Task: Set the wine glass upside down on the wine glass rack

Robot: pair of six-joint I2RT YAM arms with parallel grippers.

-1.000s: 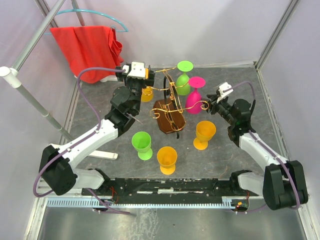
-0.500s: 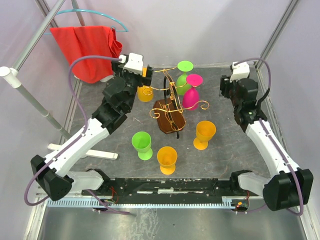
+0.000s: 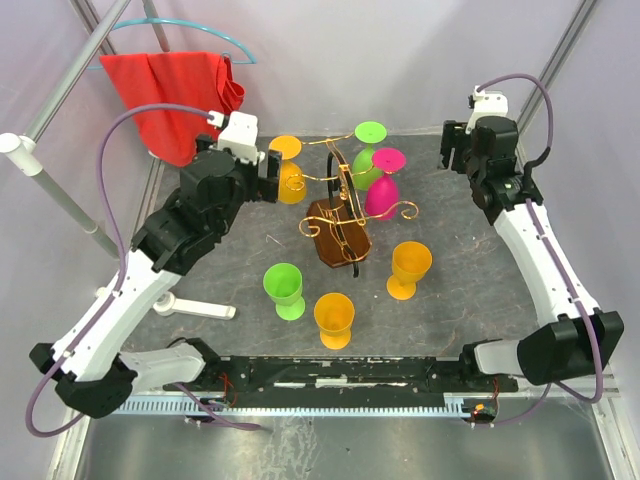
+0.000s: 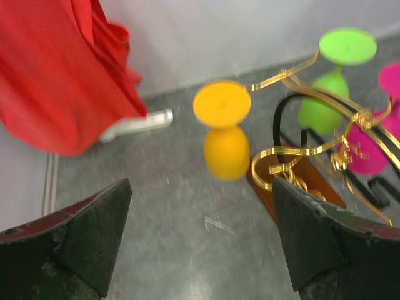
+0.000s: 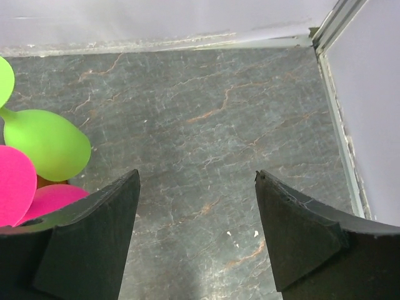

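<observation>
Top external view: The wine glass rack (image 3: 338, 232) stands mid-table. Three glasses hang on it, foot up: an orange wine glass (image 3: 290, 172) on the left arm, a green wine glass (image 3: 368, 156) at the back, and a pink wine glass (image 3: 385, 187) on the right. The left gripper (image 3: 268, 178) is just beside the orange one. The right gripper (image 3: 452, 152) is well apart from the rack, near the far right corner.

Left wrist view: The fingers (image 4: 94, 237) are spread wide with nothing held. The orange glass hangs ahead of them, apart from both. A red cloth (image 4: 56, 75) is at the left.

Right wrist view: The fingers (image 5: 94, 244) are parted and empty over the bare table (image 5: 219, 125). The green and pink glasses show at the left edge.
</observation>
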